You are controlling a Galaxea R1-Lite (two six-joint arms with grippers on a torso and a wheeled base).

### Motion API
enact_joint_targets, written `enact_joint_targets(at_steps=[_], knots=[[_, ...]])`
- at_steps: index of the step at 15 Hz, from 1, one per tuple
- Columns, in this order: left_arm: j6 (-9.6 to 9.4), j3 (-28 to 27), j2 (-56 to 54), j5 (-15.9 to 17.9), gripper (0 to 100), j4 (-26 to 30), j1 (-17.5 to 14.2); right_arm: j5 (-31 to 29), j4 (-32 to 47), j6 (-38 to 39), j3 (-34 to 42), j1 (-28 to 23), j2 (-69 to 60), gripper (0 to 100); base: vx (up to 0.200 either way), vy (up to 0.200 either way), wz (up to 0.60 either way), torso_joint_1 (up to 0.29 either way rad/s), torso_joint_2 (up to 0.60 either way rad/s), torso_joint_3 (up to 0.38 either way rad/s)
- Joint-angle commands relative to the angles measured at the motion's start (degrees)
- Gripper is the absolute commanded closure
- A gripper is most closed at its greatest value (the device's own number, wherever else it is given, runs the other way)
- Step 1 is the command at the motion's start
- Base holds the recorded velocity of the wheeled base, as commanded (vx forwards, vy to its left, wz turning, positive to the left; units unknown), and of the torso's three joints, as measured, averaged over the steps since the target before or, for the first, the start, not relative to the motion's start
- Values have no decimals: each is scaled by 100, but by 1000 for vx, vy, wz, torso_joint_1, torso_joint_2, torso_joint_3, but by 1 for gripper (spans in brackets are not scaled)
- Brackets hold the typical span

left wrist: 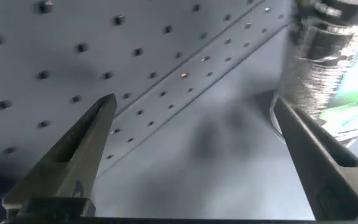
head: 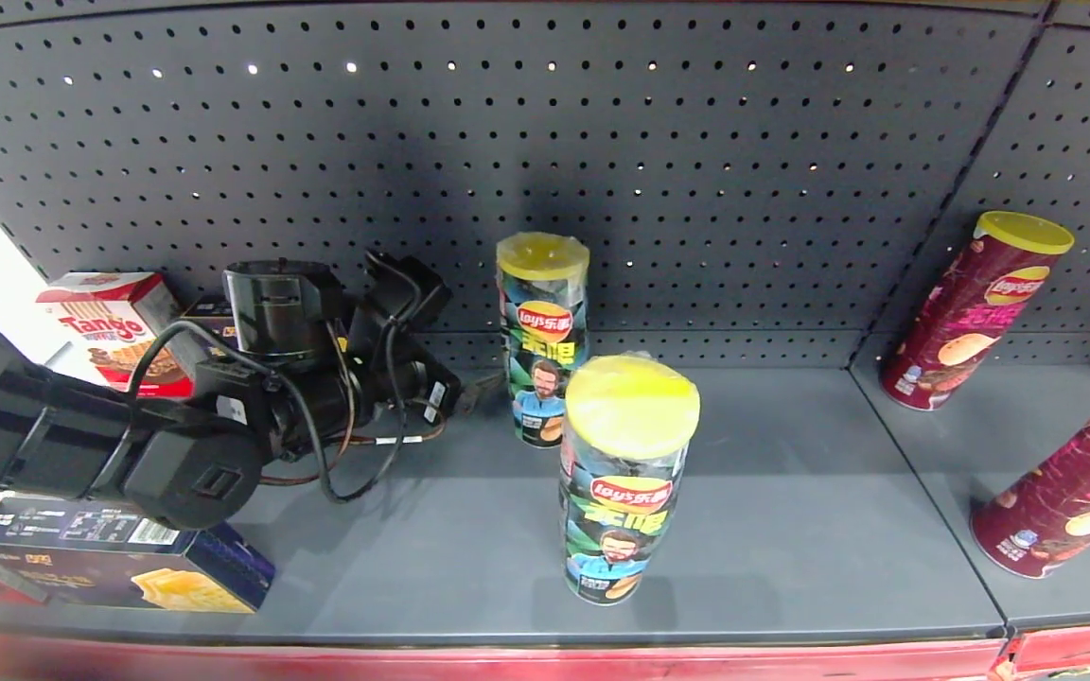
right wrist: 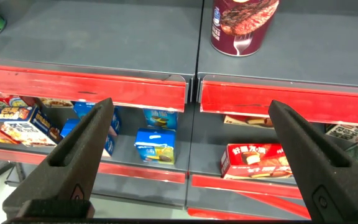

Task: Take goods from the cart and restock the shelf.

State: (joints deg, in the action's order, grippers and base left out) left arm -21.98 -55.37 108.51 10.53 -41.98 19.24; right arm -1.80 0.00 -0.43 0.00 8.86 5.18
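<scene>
Well, two green cans stand on the grey shelf (head: 791, 530), both upright, each with a yellow lid and a cartoon figure on the wrap. The rear can (head: 542, 340) sits close to the pegboard back. The front can (head: 623, 478) is nearer the shelf's edge, just to the right of the rear one and apart from it.

Over on the left, the left gripper (head: 469, 392) lies low over the shelf, pointing at the rear can's lower half. From the wrist camera, the left gripper (left wrist: 192, 104) is spread wide with nothing between the fingers but bare shelf and pegboard. The can's shiny side (left wrist: 328, 62) is just beside one fingertip (left wrist: 284, 115), and I can't tell whether they touch.

The right gripper (right wrist: 189, 107) is spread wide too, nothing in it. It faces the red shelf edge (right wrist: 82, 87) with a maroon can (right wrist: 242, 25) upright on the board above. A blue box (right wrist: 156, 144) and a red box (right wrist: 253, 158) sit on the tier below.

On the next bay to the right, a purple can (head: 975, 312) stands upright near the pegboard, and a second purple can (head: 1075, 482) stands upright nearer the front. Left of the arm there is a red-and-white box (head: 114, 326) by the back panel. A dark box (head: 119, 558) lies flat at the front edge.
</scene>
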Motion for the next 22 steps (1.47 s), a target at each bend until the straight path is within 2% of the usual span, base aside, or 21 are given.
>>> enact_joint_targets(at_steps=[1,8,10,16,18,20,21,22], knots=[[1,-27,65,1,0,6,80,-4,0,-1,0,1,9,0,0,0,0,0,0,0],[27,-176,144,-7,0,24,353,-4,0,-1,0,1,9,0,0,0,0,0,0,0],[97,-176,153,-25,0,15,405,5,0,-1,0,1,9,0,0,0,0,0,0,0],[106,-185,100,-51,0,-187,309,-4,0,-1,0,1,9,0,0,0,0,0,0,0],[106,70,-383,-130,0,-293,142,5,0,-1,0,1,0,0,0,0,0,0,0,0],[106,299,-796,-139,0,-293,177,-4,0,-1,0,1,9,0,0,0,0,0,0,0],[53,703,-1280,-148,0,-328,194,5,0,-1,0,1,9,0,0,0,0,0,0,0],[53,888,-1596,-315,0,-328,168,5,0,-1,0,1,9,0,0,0,0,0,0,0]])
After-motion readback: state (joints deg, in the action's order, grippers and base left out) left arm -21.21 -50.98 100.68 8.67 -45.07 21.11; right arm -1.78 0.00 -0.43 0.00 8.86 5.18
